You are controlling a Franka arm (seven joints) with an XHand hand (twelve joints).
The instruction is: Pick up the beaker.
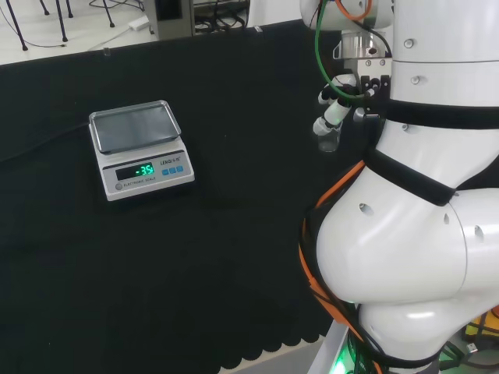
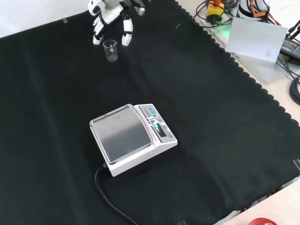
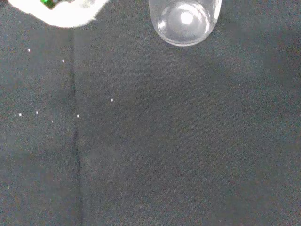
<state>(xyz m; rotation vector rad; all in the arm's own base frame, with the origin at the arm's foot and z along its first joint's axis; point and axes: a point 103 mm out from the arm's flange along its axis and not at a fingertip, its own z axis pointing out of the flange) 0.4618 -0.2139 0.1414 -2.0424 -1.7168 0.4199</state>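
Observation:
A small clear glass beaker [image 2: 110,49] stands upright on the black cloth near the top left of the front view. It looks empty. The hand [image 2: 111,18] hovers just above and behind it, its fingers [image 2: 97,31] and thumb [image 2: 126,33] pointing down, spread apart and holding nothing. In the head view the beaker [image 1: 328,141] sits right under the hand [image 1: 337,109], beside the arm's white links. The wrist view looks down into the beaker [image 3: 185,21], with a blurred white part of the hand [image 3: 59,12] off to one side.
A white electronic scale [image 2: 133,138] with a bare steel pan and a lit display stands mid-cloth, its black cable trailing toward the front edge. In the head view the scale [image 1: 140,148] lies well left of the hand. Cables and boxes lie beyond the cloth's scalloped edge.

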